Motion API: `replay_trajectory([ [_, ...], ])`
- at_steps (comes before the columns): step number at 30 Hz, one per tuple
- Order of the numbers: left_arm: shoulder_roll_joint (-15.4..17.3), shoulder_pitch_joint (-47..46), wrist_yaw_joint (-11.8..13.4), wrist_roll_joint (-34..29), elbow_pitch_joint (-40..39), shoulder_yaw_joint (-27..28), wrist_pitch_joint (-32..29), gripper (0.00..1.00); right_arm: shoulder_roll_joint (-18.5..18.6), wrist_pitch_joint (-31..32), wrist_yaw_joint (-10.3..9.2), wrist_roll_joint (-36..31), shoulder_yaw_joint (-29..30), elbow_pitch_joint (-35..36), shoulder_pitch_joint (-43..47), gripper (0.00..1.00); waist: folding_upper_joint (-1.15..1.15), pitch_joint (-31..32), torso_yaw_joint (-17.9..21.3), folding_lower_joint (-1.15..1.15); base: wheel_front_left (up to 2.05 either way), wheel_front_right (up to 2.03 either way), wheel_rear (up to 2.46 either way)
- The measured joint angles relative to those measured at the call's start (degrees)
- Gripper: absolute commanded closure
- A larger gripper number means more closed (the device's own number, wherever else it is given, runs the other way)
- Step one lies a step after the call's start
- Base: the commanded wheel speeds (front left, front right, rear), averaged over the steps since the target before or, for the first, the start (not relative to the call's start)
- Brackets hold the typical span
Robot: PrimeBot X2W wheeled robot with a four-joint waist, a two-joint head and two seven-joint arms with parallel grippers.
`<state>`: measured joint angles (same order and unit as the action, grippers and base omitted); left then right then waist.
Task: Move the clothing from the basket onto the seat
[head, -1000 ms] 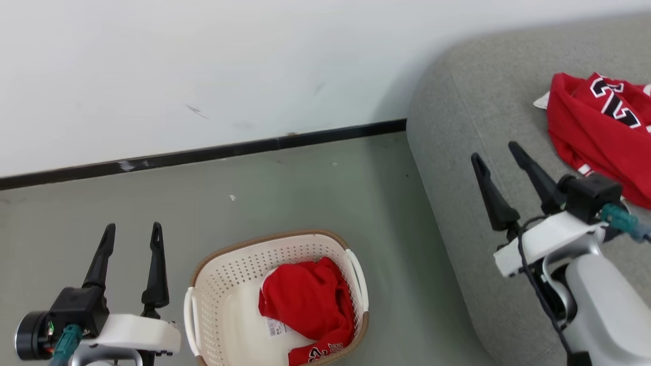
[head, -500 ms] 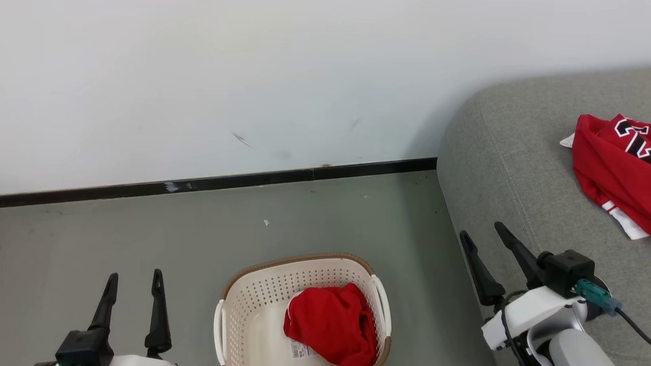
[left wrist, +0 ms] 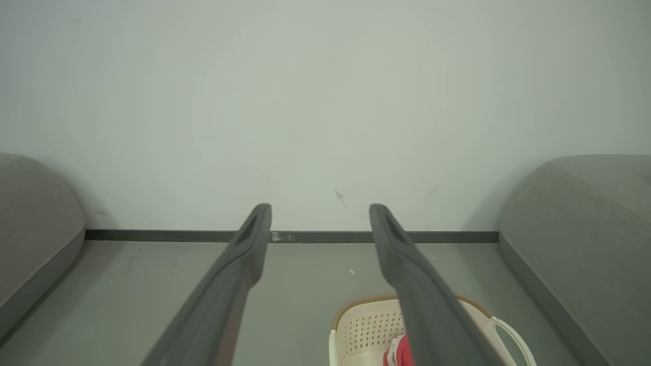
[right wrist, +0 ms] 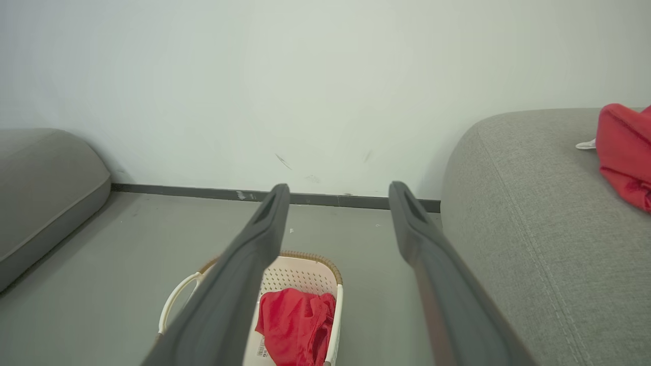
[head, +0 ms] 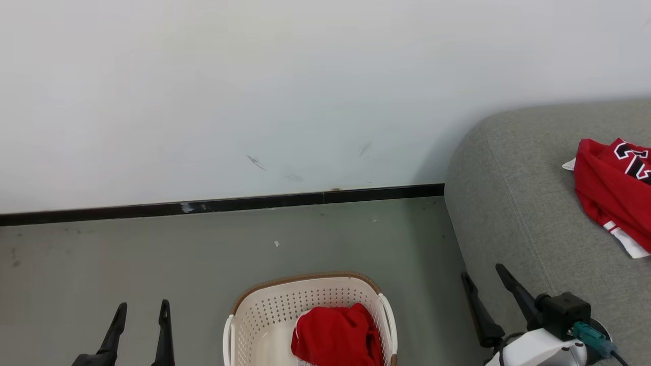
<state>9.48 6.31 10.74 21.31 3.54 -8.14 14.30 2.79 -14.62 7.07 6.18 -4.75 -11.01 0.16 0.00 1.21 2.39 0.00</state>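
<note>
one garment (head: 335,338) lies within the basket (head: 264,317) rim, floor (head: 193,254) all around

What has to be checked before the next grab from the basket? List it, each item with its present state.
1. Left gripper open and empty: ok.
2. Right gripper open and empty: ok.
3. Red garment lying in the basket, ready to pick: ok.
4. Basket upright on the floor, nothing over its mouth: ok.
5. Bare room on the seat beside the jersey lying there: ok.
6. More clothing hidden under the red garment: cannot tell.
</note>
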Motion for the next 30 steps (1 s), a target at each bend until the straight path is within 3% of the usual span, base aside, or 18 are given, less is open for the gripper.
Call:
replay_trajectory([
  [21, -0.20, 0.63, -0.89, 0.05, -0.60, 0.27, 0.00, 0.00, -0.30, 0.00, 0.01, -2.68, 0.56, 4.00, 2.77, 0.00, 0.00, -0.24, 0.38, 0.00, 0.00, 0.00, 0.00],
  [30, -0.30, 0.64, -1.40, 0.04, -0.63, 0.27, 0.00, 0.00, -0.35, 0.00, 0.01, 0.98, 0.43, 5.37, 3.36, 0.00, 0.00, -1.04, 0.55, 0.00, 0.00, 0.00, 0.00],
])
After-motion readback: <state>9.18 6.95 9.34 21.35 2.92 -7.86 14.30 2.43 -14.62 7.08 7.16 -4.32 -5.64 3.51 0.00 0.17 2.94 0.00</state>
